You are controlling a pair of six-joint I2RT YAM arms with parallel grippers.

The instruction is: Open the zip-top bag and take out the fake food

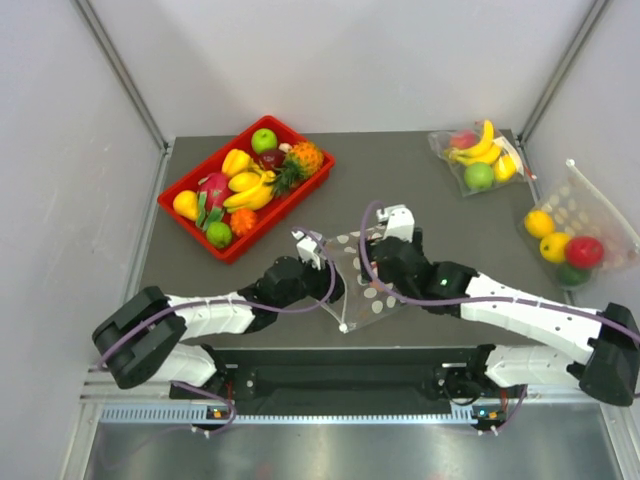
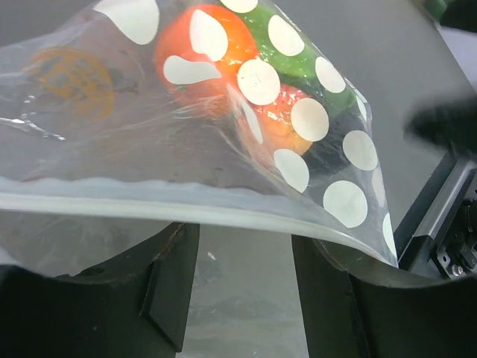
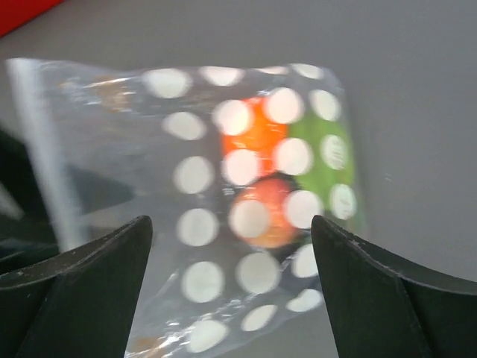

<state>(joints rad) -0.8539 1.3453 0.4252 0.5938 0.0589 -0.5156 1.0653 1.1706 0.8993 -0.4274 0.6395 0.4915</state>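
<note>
White walls close in a dark grey bench (image 1: 420, 210). At its near middle lies the zip-top bag (image 1: 362, 280), clear with pale round dots, between the two tools. Its white zip strip (image 2: 186, 212) runs across the fingers of the left tool (image 2: 242, 291). That tool's jaws stand apart with the bag's clear plastic showing between them, and the strip rests over them without being pinched. The right tool (image 3: 231, 231) is released, its jaws spread wide above the dotted plastic, gripping nothing. The fake food (image 2: 223, 63) sits inside the bag, bunched at the end away from the strip: an orange fruit (image 3: 250, 134), a green one (image 3: 317, 175) and a peach (image 3: 272, 192), touching one another. A red tray (image 1: 285, 208) of fruit stands back left. A banana bag (image 1: 478, 158) and a bigger dotted bag (image 1: 575, 235) lie well apart at the right.
</note>
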